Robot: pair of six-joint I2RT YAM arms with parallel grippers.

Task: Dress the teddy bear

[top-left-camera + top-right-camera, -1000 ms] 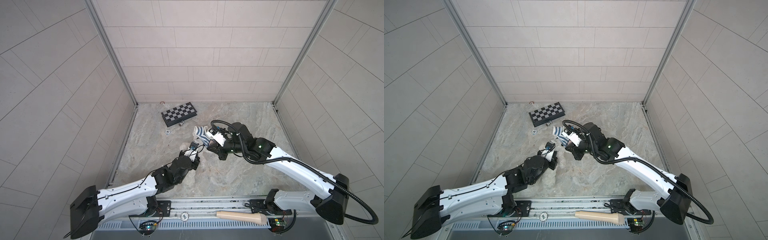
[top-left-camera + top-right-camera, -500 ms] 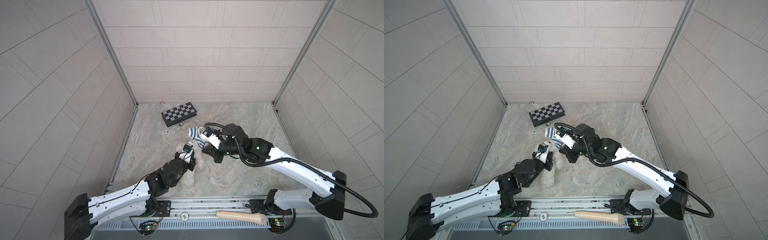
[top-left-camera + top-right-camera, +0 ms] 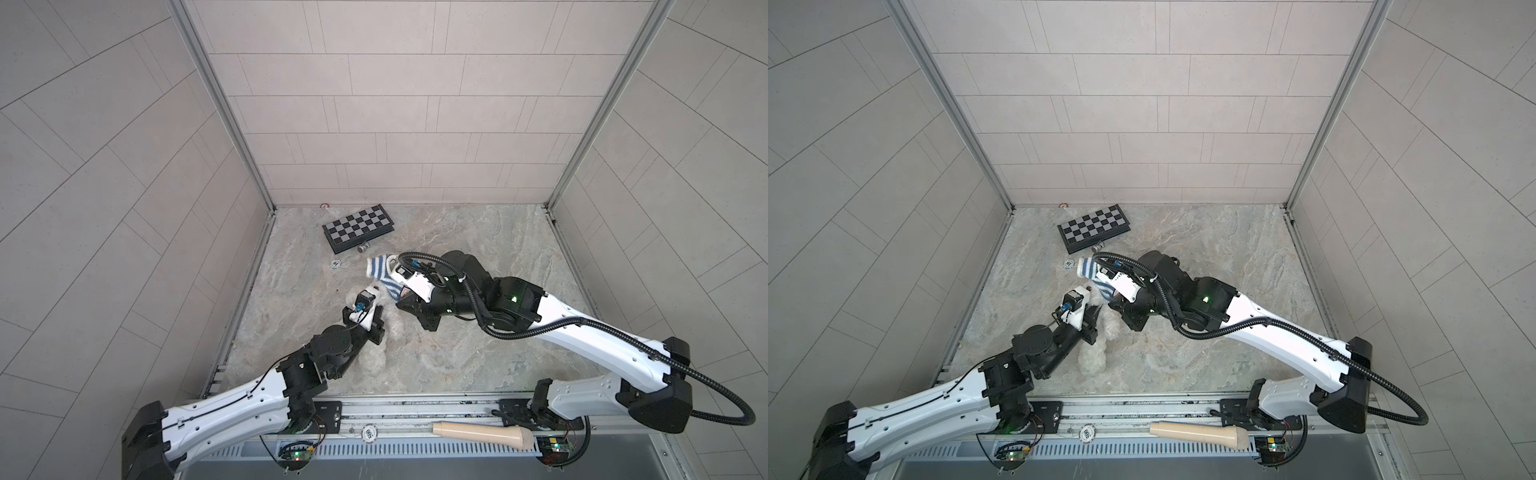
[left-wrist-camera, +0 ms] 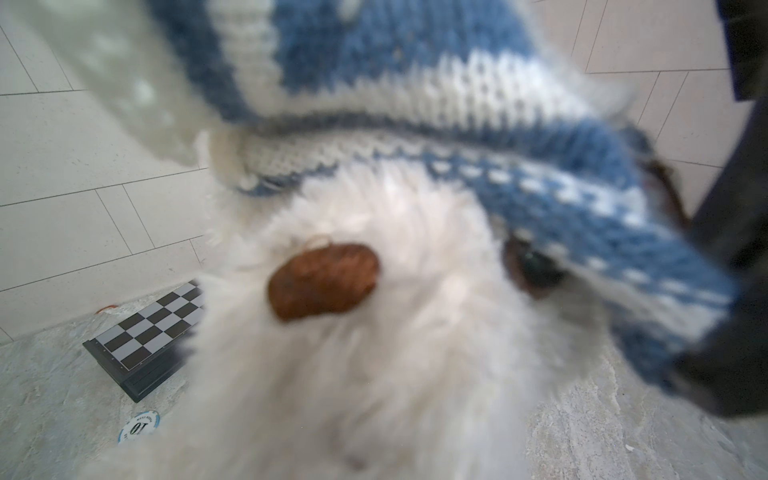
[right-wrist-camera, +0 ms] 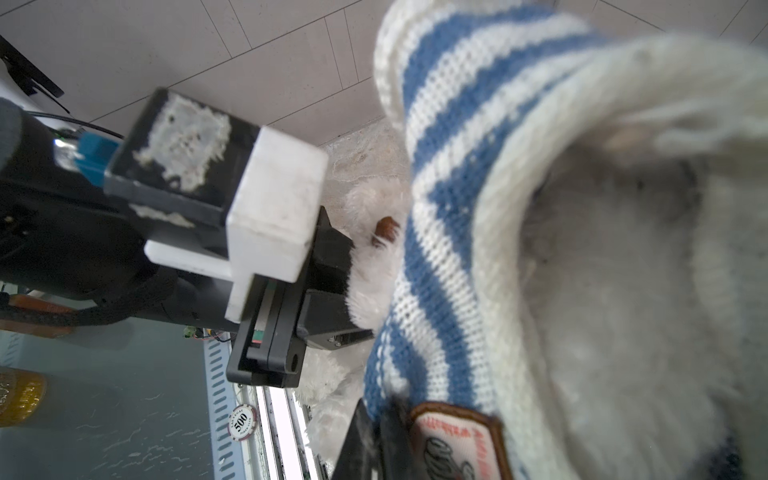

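Fur, white and shaggy, bunches in my left gripper [image 5: 345, 286], its black jaws clamped on the teddy bear [image 4: 374, 340] lying right before it. My right gripper [image 3: 402, 297] pinches the blue-and-white knitted sweater [image 4: 415, 66], stretched across the bear's brow.

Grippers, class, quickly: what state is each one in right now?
Left gripper: shut on the teddy bear, gripping its fur.
Right gripper: shut on the striped shirt.

A chessboard [image 3: 358, 227] lies near the back wall [image 3: 395, 124], a poker chip [image 3: 336, 264] close by it.
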